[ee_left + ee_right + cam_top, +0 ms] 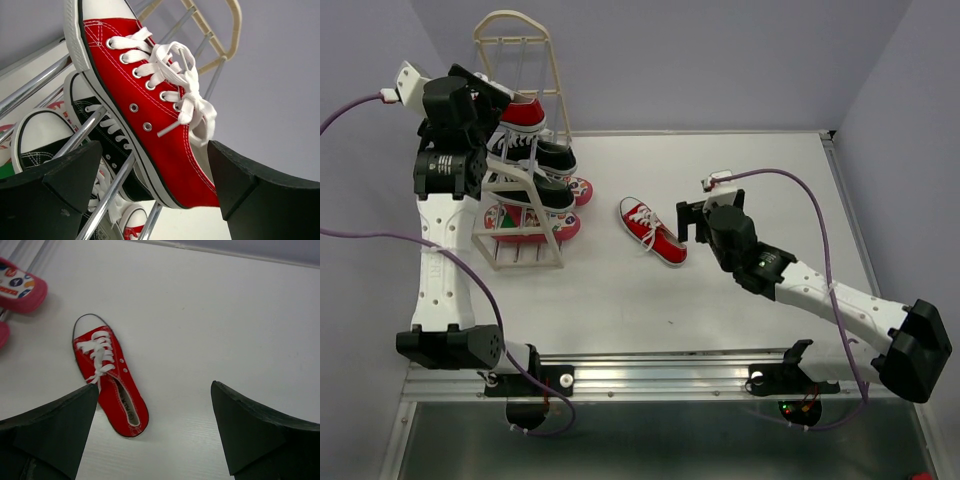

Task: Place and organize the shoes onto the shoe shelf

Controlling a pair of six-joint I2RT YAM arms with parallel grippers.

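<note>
- The left gripper had its two black fingers spread wide apart, gripping nothing. They filled the lower corners of the left wrist view.
- A red sneaker with white laces lay between those fingers. It ran from the upper left of the frame down to the lower centre.
- Its heel sat just beside the finger at lower right; whether they touched could not be told. A clear gap showed on the other side.
- That sneaker rested on the thin metal rails of the shoe shelf, on the top tier, at the upper left of the overhead view.
- Two black sneakers with white laces sat on the tiers below it.
- Patterned flip-flops with pink edges lay at the foot of the shelf, one pushing out to the right.
- The right gripper was also wide open and held nothing. It hung over the white table near the middle of the overhead view.
- A second red sneaker lay flat on the table at the lower left of the right wrist view. Its toe pointed to the upper left, and it lay just beside the left-hand finger.
- In the overhead view this sneaker lay between the shelf and the right gripper.
</note>
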